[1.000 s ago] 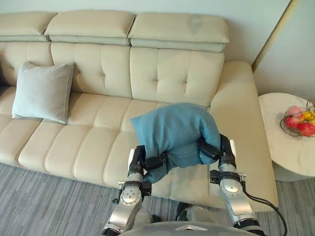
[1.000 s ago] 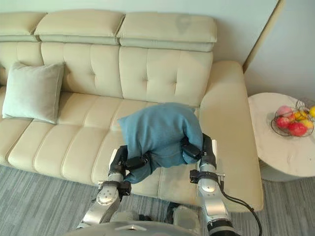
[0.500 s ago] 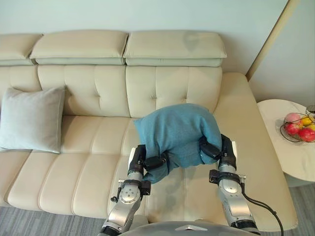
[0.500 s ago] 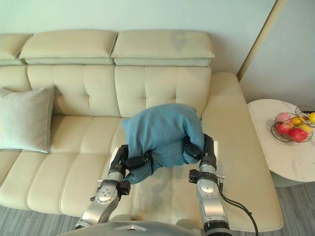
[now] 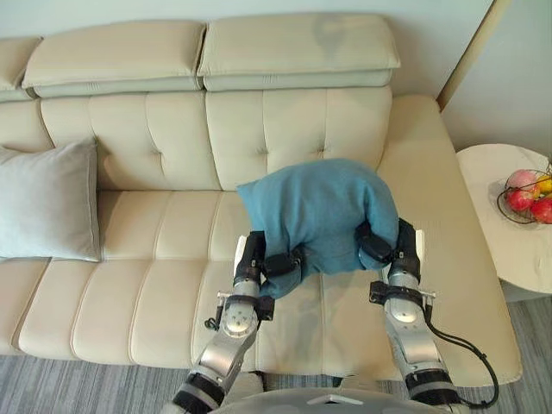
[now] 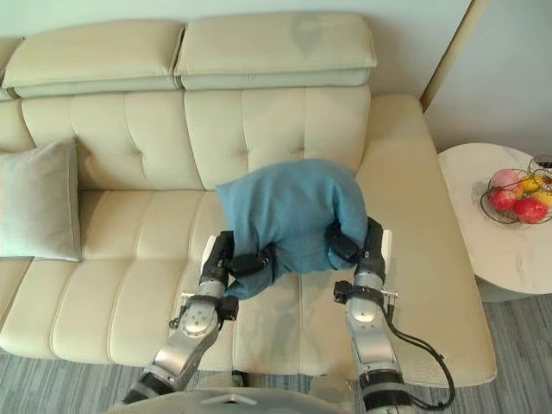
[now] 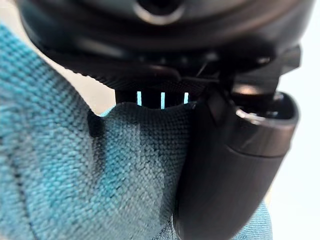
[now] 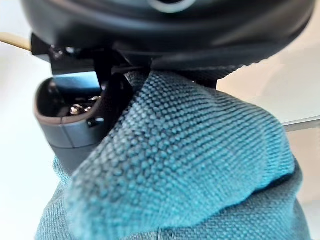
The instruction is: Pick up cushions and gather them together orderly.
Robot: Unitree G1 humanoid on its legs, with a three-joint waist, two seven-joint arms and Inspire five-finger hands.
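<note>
A teal-blue cushion [image 5: 317, 211] hangs above the right part of the cream sofa's seat [image 5: 155, 285], held between both hands. My left hand [image 5: 274, 263] is shut on its lower left corner, and the left wrist view has the thumb [image 7: 235, 165] pressed into the blue cloth [image 7: 75, 190]. My right hand [image 5: 376, 246] is shut on its lower right edge, the cloth [image 8: 200, 170] bunched against the thumb [image 8: 75, 120]. A pale grey cushion [image 5: 47, 203] leans upright against the sofa's backrest at the far left.
The sofa's right armrest [image 5: 440, 216] runs beside my right arm. A round white side table [image 5: 504, 220] stands to the right with a wire bowl of fruit [image 5: 528, 195]. Grey carpet [image 5: 86, 388] lies in front of the sofa.
The camera view has shifted, so the sofa sits differently in the picture. Both hands keep their hold on the blue cushion, which stays lifted above the seat.
</note>
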